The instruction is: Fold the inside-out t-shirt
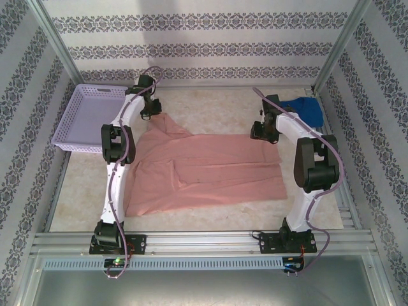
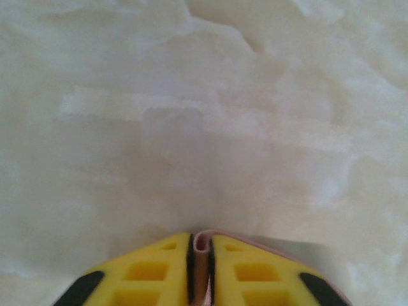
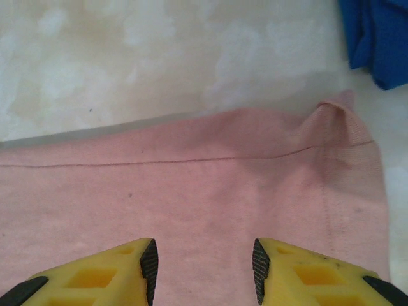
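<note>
Nearest me, the shirt (image 1: 204, 172) lies spread across the middle of the table (image 1: 76, 204). It is salmon-pink and mostly flat, with a few long creases. The near part is already doubled over, so I judge this the opening of the next fold: getting hold of the far edge. Farther out, at the cloth's far left corner, the left gripper (image 2: 201, 245) is clamped on a thin pinch of pink fabric that stands up between its yellow fingers, and the cloth rises in a small peak towards it. Whether that pinch is sleeve or shoulder I can't quite tell from here. Across at the far right corner, the right gripper (image 3: 204, 255) hangs just above the shirt, jaws apart and holding nothing, with a seam and a curled corner just ahead of it. The next move, I'd say, calls for the right gripper to drop and pinch that corner, so both can lift the far edge level and carry it towards the near edge. Beyond, the basket (image 1: 89, 118) sits far left and the blue shirt (image 1: 309, 109) far right, both off the pink cloth.
</note>
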